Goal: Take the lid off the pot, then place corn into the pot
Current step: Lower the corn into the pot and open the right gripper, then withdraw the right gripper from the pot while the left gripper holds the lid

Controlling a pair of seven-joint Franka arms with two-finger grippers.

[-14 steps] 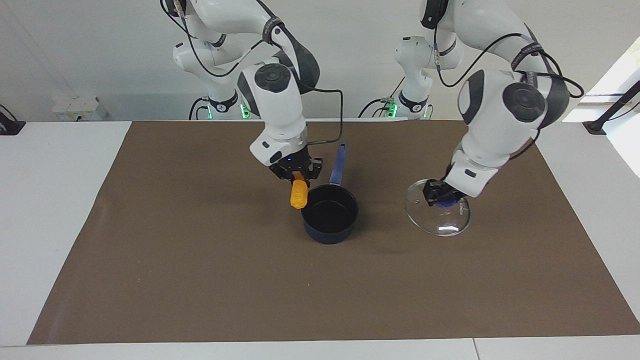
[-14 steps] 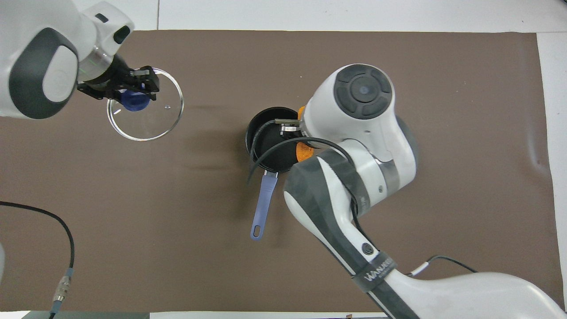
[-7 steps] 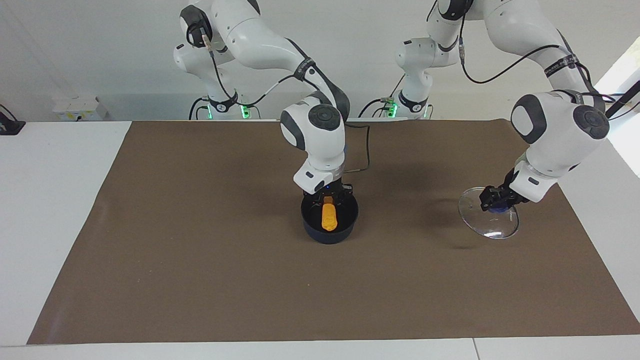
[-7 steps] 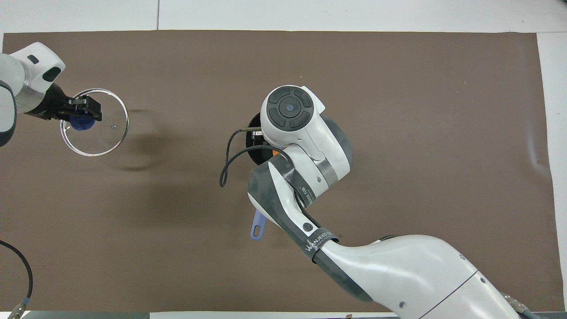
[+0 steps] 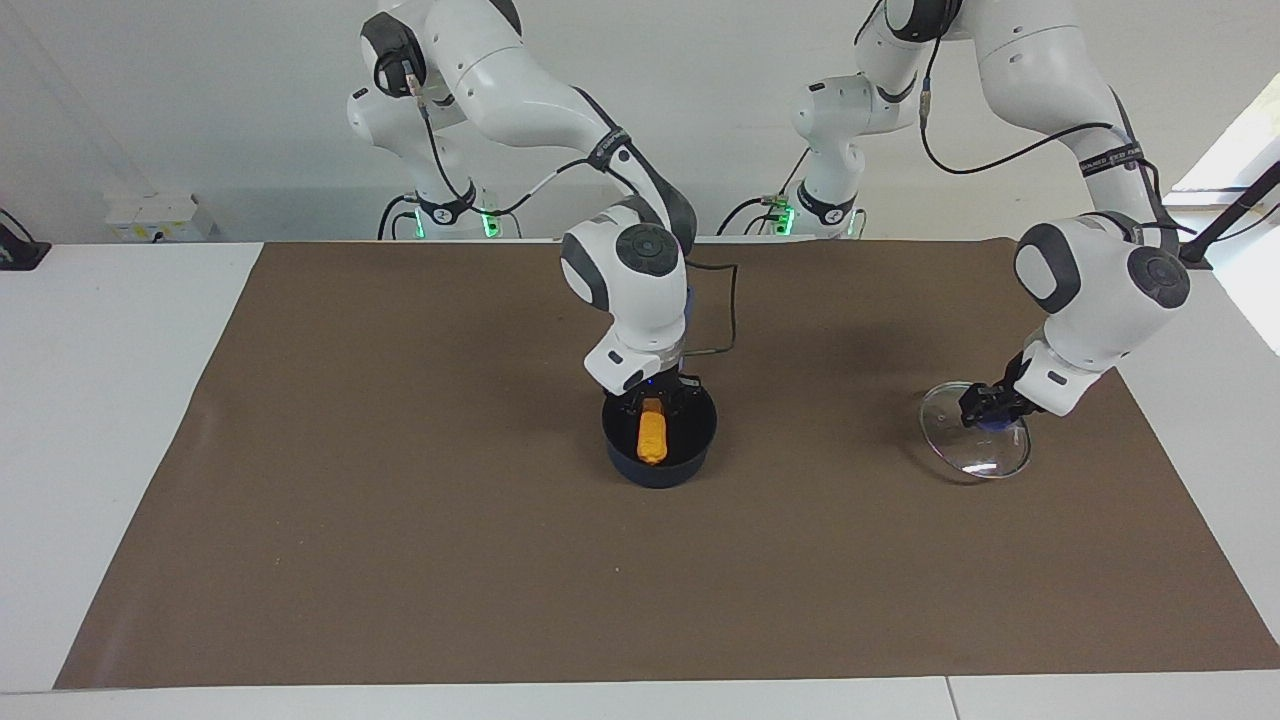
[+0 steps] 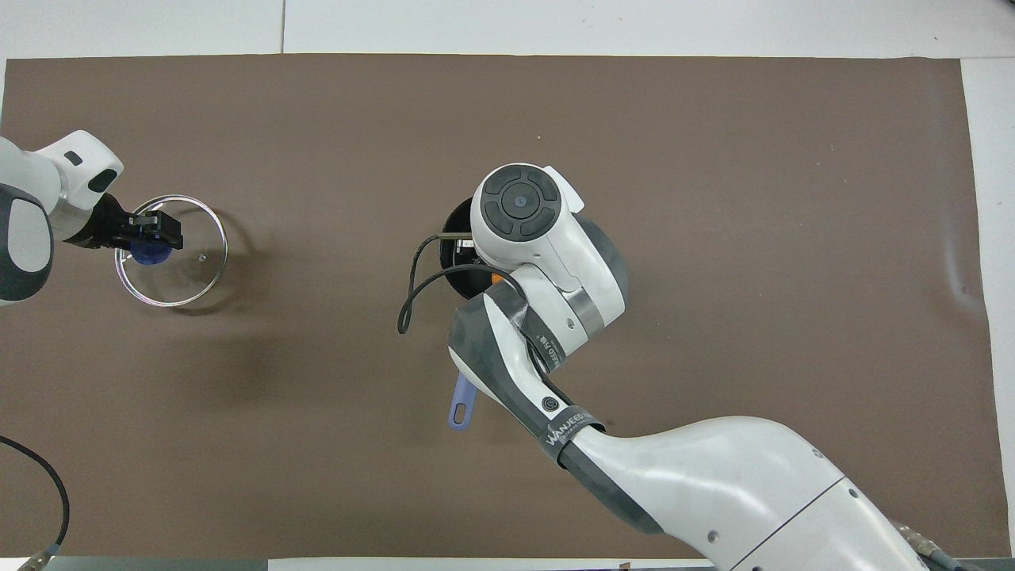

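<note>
The dark blue pot [image 5: 660,470] stands mid-mat. In the overhead view my right arm covers most of it; only part of its rim [image 6: 453,231] and its handle end [image 6: 460,408] show. My right gripper [image 5: 655,402] is down inside the pot, opening around the top end of the orange corn [image 5: 652,437], whose lower end reaches the pot's bottom. My left gripper [image 5: 990,412] [image 6: 149,235] is shut on the blue knob of the glass lid [image 5: 978,455] [image 6: 181,266]. It holds the lid tilted, low over the mat toward the left arm's end.
A brown mat [image 5: 400,560] covers the white table [image 5: 100,400]. A black cable [image 6: 408,297] loops from my right arm's wrist beside the pot.
My left gripper has lowered the lid closer to the mat and carried it out toward the left arm's side. My right gripper has lowered the corn into the pot.
</note>
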